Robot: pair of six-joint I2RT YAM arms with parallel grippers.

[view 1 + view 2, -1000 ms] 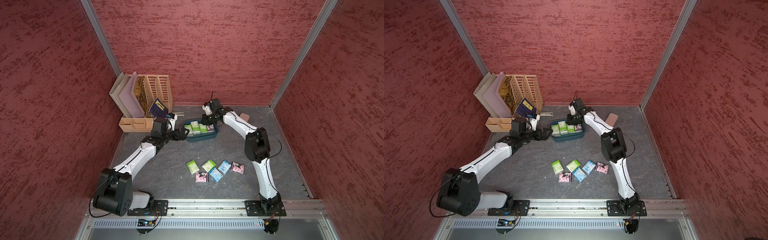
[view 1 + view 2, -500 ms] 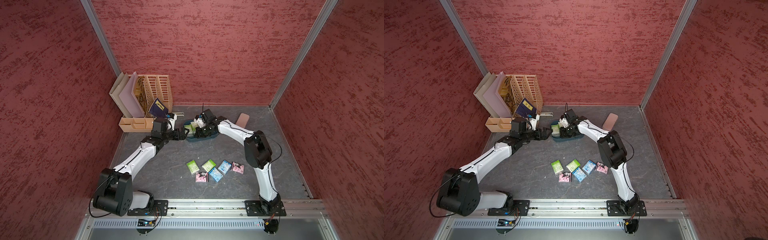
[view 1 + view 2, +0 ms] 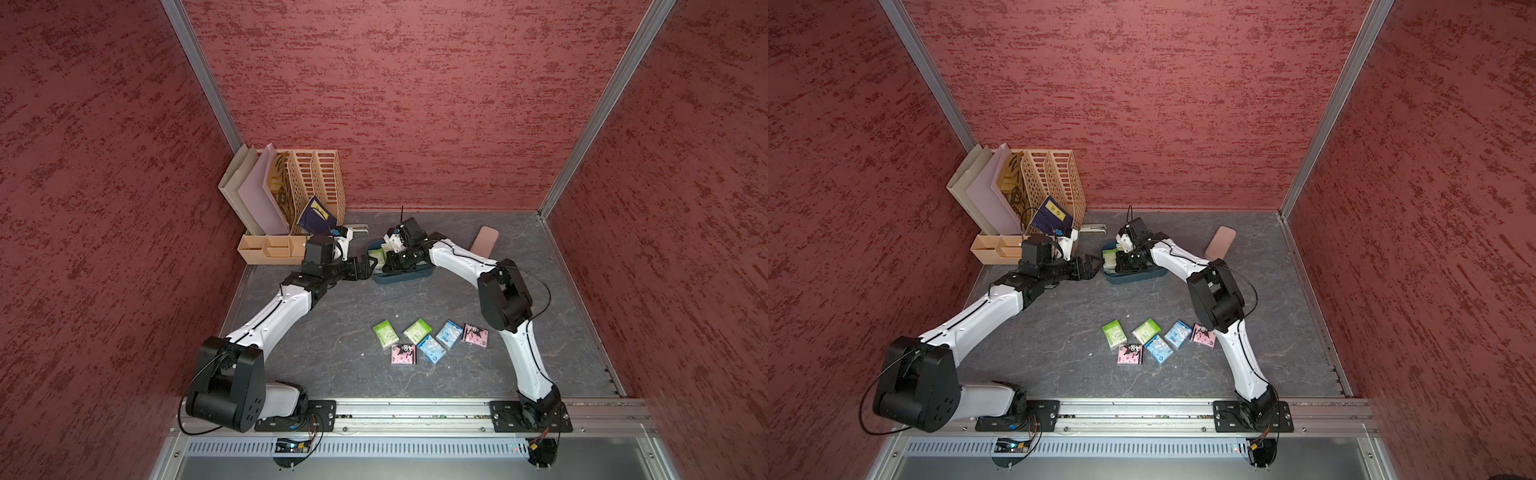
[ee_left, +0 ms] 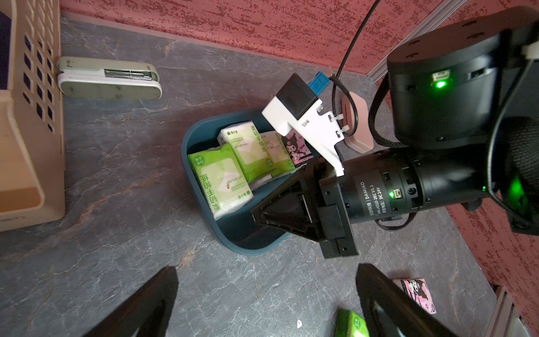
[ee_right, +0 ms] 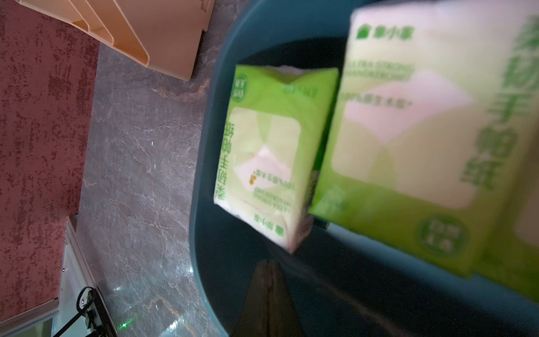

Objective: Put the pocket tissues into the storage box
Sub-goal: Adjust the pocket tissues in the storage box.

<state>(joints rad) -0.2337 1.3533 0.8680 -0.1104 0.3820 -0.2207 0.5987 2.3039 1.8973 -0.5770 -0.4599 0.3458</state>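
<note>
In both top views six pocket tissues [image 3: 417,330] lie loose on the table [image 3: 332,332], well apart from the storage box [image 3: 411,277]. In the left wrist view, the left gripper [image 4: 262,306] stands spread beside the box, which holds several packets. In the right wrist view, the right gripper [image 5: 269,267] is inside it, pressed together and empty. The packets look light, soft and slick, so pinch across the narrow width.

Seen from the right wrist, the nearest green packet [image 5: 423,131] is blurred and runs off the frame. In both top views the right end effector [image 3: 388,266] covers part of the storage box [image 3: 415,277], the packets inside [image 3: 377,254] too small to count. A loose green packet [image 4: 348,325] is cut by the left wrist view's edge.
</note>
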